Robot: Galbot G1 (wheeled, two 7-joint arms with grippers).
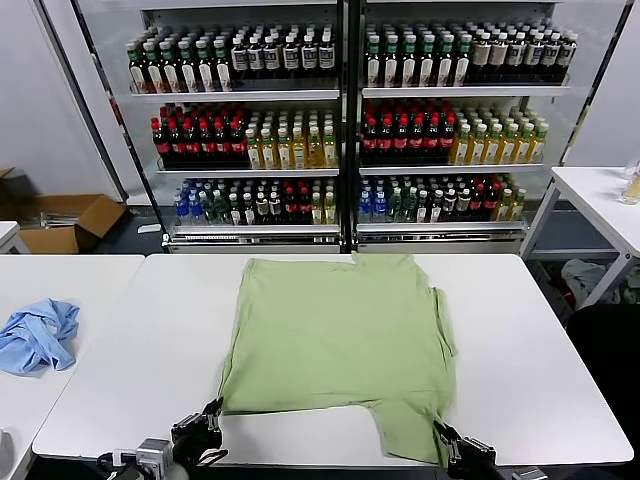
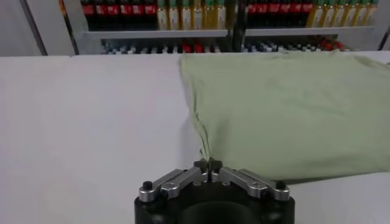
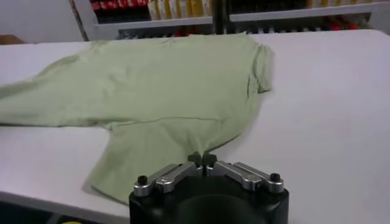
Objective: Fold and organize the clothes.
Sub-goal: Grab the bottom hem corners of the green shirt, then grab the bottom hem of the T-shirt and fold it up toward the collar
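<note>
The light green shirt [image 1: 335,330] lies spread on the white table [image 1: 130,350] with its plain side up; the collar, buttons and heart print are hidden. My left gripper [image 1: 207,425] is at the table's near edge, shut on the shirt's near left corner [image 2: 208,159]. My right gripper [image 1: 446,443] is at the near right, shut on the edge of the shirt part [image 3: 183,137] that sticks out toward me. The shirt also shows in the left wrist view [image 2: 286,103].
A crumpled light blue garment [image 1: 38,335] lies on a second table to the left. Drink coolers full of bottles [image 1: 340,130] stand behind the table. A cardboard box [image 1: 60,222] sits on the floor far left. Another white table [image 1: 600,200] is at the far right.
</note>
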